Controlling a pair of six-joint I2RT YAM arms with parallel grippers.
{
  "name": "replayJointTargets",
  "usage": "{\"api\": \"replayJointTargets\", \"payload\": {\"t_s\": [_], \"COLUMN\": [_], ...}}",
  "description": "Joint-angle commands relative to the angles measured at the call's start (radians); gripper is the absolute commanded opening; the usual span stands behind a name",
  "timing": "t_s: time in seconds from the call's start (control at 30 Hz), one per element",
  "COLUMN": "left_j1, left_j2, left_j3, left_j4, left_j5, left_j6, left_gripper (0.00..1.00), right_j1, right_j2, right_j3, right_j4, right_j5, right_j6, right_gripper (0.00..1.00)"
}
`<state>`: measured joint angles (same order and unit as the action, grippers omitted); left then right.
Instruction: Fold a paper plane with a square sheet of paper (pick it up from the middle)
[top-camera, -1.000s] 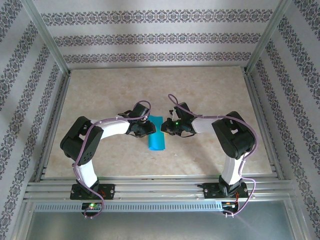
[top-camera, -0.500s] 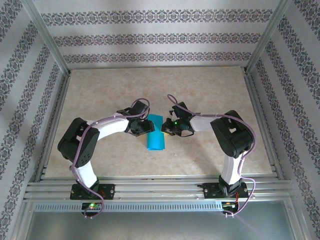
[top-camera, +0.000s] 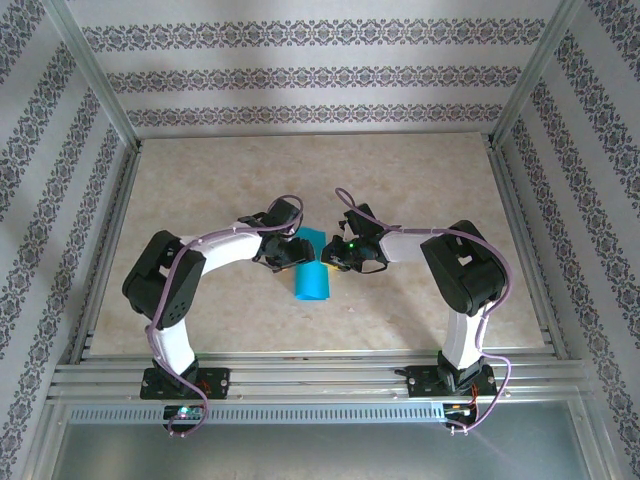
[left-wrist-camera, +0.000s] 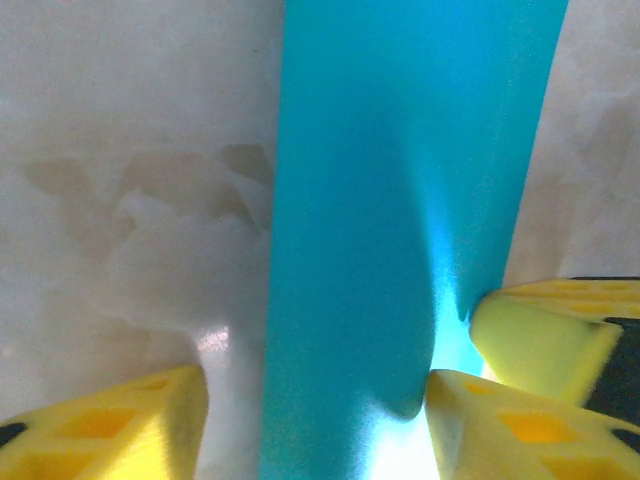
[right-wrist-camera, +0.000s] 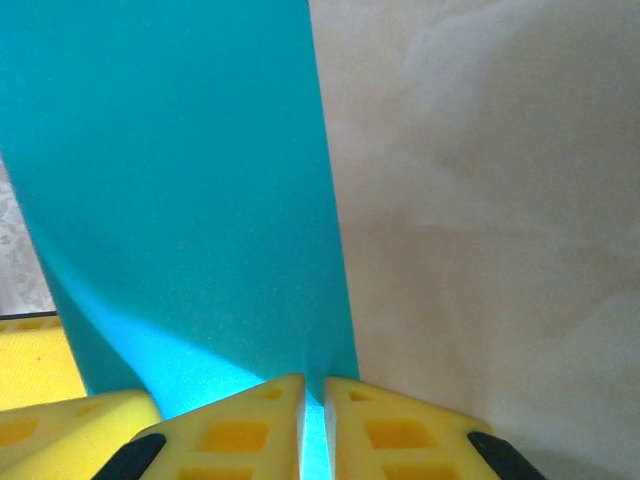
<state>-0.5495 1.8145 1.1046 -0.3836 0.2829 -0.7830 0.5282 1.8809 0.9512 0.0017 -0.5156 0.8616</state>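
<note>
At the middle of the table (top-camera: 420, 180), the square sheet of paper (top-camera: 312, 272) has right fingers (right-wrist-camera: 385, 430) clamped on its edge, while left fingers (left-wrist-camera: 110, 425), apart astride it, should close squarely, keeping edges aligned.

This is looking like a robotics lab booth: metal framing (top-camera: 320, 375) is boxing in a marbled table (top-camera: 200, 180), with patterned wallpaper panels (top-camera: 320, 75) lining the sides.

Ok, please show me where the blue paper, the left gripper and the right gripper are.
square sheet of paper (top-camera: 312, 285): top external view, its bare near part.
left gripper (left-wrist-camera: 315, 395): left wrist view, midway between its yellow fingertips.
right gripper (right-wrist-camera: 315, 395): right wrist view, midway between fingertips pinching the paper.
</note>
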Motion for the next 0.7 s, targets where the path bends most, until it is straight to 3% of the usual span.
{"api": "replayJointTargets", "payload": {"t_s": [0.0, 0.37, 0.67], "left_j1": [0.003, 0.004, 0.004], "left_j2": [0.016, 0.039, 0.036], "left_j3": [0.031, 0.012, 0.009], "left_j4": [-0.090, -0.086, -0.111], "left_j5": [-0.034, -0.062, -0.133], "left_j6": [0.062, 0.101, 0.034], "left_gripper": [0.47, 0.34, 0.33], "right_j1": [0.002, -0.117, -0.130], "right_j2": [0.020, -0.191, -0.200], "right_j3": [-0.012, -0.089, -0.108], "right_j4": [-0.027, 0.012, 0.019], "right_j5": [0.012, 0.005, 0.021], "right_j6": [0.013, -0.008, -0.005], "right_gripper": [0.20, 0.35, 0.37]}}
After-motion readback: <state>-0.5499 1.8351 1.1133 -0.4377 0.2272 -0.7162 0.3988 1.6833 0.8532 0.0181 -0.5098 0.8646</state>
